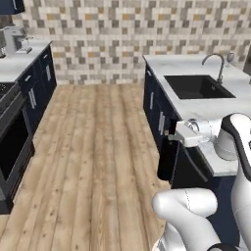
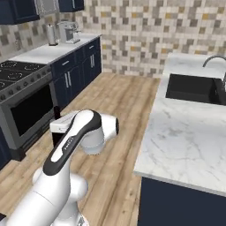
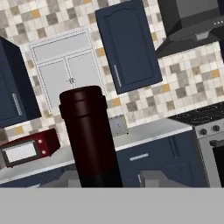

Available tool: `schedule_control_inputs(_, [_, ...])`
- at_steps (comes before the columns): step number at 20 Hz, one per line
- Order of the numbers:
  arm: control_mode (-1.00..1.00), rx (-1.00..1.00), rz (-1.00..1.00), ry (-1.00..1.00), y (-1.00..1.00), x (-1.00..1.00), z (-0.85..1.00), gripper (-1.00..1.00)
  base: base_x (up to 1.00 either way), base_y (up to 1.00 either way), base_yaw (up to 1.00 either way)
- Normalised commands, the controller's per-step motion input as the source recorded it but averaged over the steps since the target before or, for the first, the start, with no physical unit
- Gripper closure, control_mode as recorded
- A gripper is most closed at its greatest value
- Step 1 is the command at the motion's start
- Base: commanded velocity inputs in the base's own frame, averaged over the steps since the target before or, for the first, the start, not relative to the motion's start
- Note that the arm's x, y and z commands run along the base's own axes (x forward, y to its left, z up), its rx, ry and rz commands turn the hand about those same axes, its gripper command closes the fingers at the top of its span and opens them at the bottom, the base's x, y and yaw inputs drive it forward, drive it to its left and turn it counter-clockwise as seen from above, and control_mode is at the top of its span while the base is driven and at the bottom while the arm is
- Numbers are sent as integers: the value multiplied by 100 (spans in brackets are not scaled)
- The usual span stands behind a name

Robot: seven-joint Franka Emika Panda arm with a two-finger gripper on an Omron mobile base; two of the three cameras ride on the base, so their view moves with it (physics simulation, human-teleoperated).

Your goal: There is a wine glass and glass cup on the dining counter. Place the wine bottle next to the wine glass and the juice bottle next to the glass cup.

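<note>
The end effector [image 1: 171,138] is clamped on the wine bottle [image 1: 166,159], gripping at the neck so the body hangs upright below it. The bottle is carried over the wooden floor [image 1: 98,147], just beside the dark base of the tabletop [image 1: 206,110], not resting on anything. In the hand view the dark red cap [image 3: 83,103] rises between the fingertips. The neck grip keeps the bottle vertical for placement on the tabletop.

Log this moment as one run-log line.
gripper: shut on wine bottle | bottle: carried off the floor beside dining counter | placement: not yet done
</note>
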Motion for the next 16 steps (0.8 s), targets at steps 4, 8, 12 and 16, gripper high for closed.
schedule_control_inputs(4, [100, 0, 0, 0, 0, 0, 0, 100, -8, -88, 0])
schedule_control_inputs(8, [100, 0, 0, 0, 0, 0, 0, 100, -3, -88, 0])
schedule_control_inputs(12, [100, 0, 0, 0, 0, 0, 0, 100, -7, -88, 0])
schedule_control_inputs(16, [100, 0, 0, 0, 0, 0, 0, 100, -7, -89, 0])
